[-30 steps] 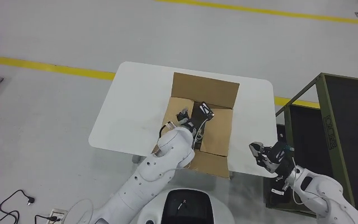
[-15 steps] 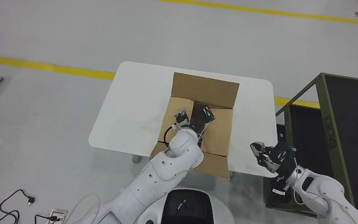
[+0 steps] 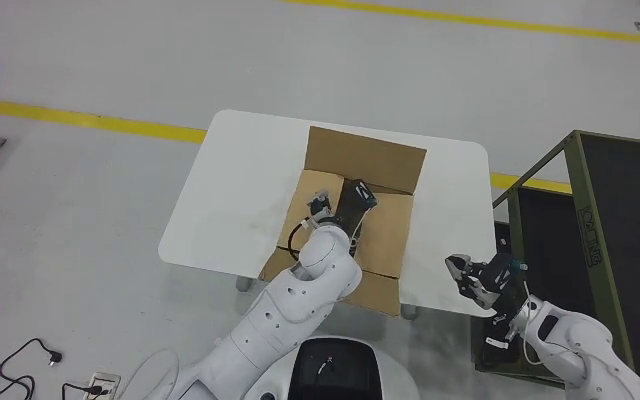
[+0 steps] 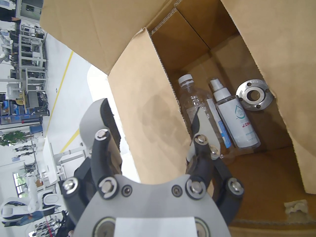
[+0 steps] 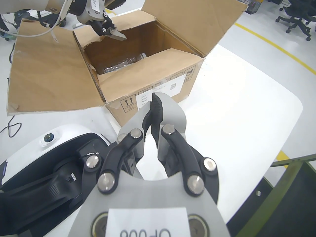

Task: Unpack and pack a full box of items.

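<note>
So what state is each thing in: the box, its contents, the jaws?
Box: open, flaps spread.
Clear bottle: lying in the box, cap on.
Spray bottle: lying beside it.
Metal ring: lying flat.
Left gripper: jaws open, empty.
Right gripper: jaws shut, empty.

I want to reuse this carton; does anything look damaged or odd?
On the cardboard box, the flap edge by the left gripper is ragged and torn; a crumpled whitish scrap clings to an inner wall. Inside, the clear bottle, spray bottle and metal flange lie flat, nothing spilled.
</note>
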